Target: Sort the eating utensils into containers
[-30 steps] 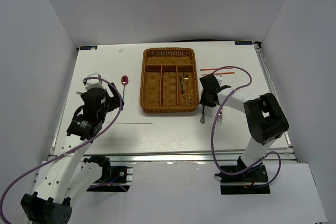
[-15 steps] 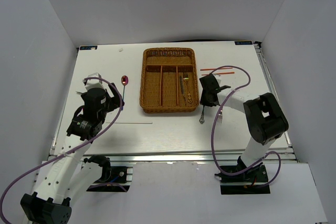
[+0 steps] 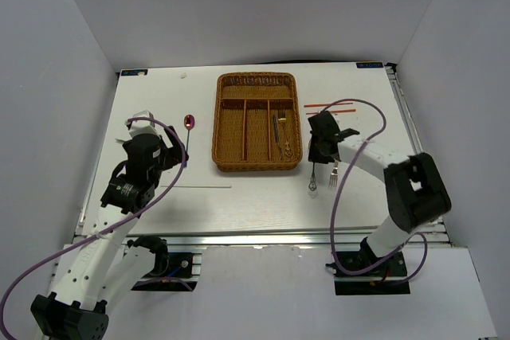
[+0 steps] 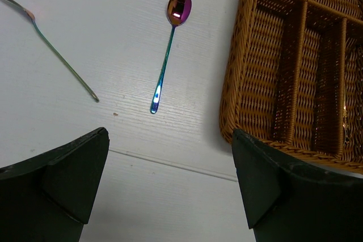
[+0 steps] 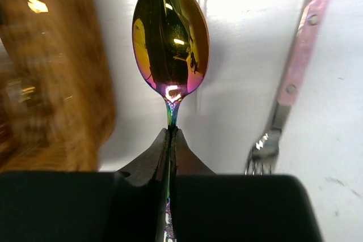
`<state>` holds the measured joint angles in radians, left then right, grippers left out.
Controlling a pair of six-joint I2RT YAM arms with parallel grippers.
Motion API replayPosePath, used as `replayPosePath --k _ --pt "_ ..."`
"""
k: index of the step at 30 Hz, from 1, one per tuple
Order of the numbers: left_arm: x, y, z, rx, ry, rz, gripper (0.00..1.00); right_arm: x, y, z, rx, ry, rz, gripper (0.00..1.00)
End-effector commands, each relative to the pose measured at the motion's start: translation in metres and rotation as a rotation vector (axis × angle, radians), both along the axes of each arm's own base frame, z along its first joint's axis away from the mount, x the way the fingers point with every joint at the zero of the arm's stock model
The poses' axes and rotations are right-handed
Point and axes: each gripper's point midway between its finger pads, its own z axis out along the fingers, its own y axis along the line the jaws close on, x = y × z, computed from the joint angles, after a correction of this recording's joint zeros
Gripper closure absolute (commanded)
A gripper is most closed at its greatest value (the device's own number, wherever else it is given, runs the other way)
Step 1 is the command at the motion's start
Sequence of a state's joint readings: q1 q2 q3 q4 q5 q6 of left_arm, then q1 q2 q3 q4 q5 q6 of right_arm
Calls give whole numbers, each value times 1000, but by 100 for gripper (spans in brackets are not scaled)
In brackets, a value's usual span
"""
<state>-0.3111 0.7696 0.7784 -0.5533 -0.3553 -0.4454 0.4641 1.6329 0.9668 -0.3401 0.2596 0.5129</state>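
Note:
The brown wicker tray (image 3: 225, 121) sits at mid-table; its right long slot holds gold cutlery (image 3: 280, 131). My right gripper (image 3: 319, 158) is shut on the handle of an iridescent spoon (image 5: 170, 32), just right of the tray's near right corner; its bowl (image 3: 313, 189) points toward the far edge. A fork (image 3: 335, 176) lies beside it, also in the right wrist view (image 5: 306, 38). My left gripper (image 4: 170, 185) is open and empty, left of the tray (image 4: 244, 72). A purple spoon (image 4: 170, 49) lies ahead of it, also in the top view (image 3: 189, 123).
Red chopsticks (image 3: 330, 107) lie right of the tray's far end. A thin silver stick (image 3: 199, 186) lies on the table near my left arm. A slim iridescent utensil (image 4: 57, 55) lies left of the purple spoon. White walls enclose the table.
My right gripper has shifted a little to the right and toward the near edge with the spoon in it. The left arm has not moved.

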Motion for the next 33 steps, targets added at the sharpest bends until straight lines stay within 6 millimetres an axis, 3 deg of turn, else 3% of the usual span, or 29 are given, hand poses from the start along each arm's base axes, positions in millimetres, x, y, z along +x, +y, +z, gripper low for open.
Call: replayPosePath --k 1,5,8,12,14,15,16,17,18,19,20,21,23,27,33 --pt "-2 -1 3 -2 -10 -6 2 10 2 72 59 -152 10 100" --pt "-2 0 3 -2 -12 -1 2 12 7 105 91 -195 41 100" --pt "-2 0 5 -3 -18 3 2 19 24 125 163 -236 83 100" --pt "-2 0 3 0 -9 3 2 41 74 156 325 -293 211 100" --pt "-1 1 1 4 -4 7 2 55 99 162 367 -289 247 100" --pt "-1 1 2 4 -4 11 2 63 108 150 367 -258 252 100" --pt "-1 2 1 5 -2 12 2 71 121 164 392 -282 254 100" --pt "-1 2 2 4 -5 13 2 76 127 163 396 -278 252 100" --pt "-1 2 1 5 -2 14 2 82 135 148 381 -255 246 100" --pt "-1 2 1 6 -2 15 2 87 145 157 391 -262 244 100" --pt "-1 2 0 6 -1 15 2 91 147 152 371 -257 223 100" --pt "-1 2 0 6 1 14 2 95 151 136 350 -234 211 100" --pt "0 2 -1 8 6 15 2 98 162 132 358 -227 198 100" --pt "1 3 -3 15 15 22 2 101 183 104 337 -201 198 100" --pt "1 3 -2 13 11 23 2 113 198 88 322 -185 188 100"
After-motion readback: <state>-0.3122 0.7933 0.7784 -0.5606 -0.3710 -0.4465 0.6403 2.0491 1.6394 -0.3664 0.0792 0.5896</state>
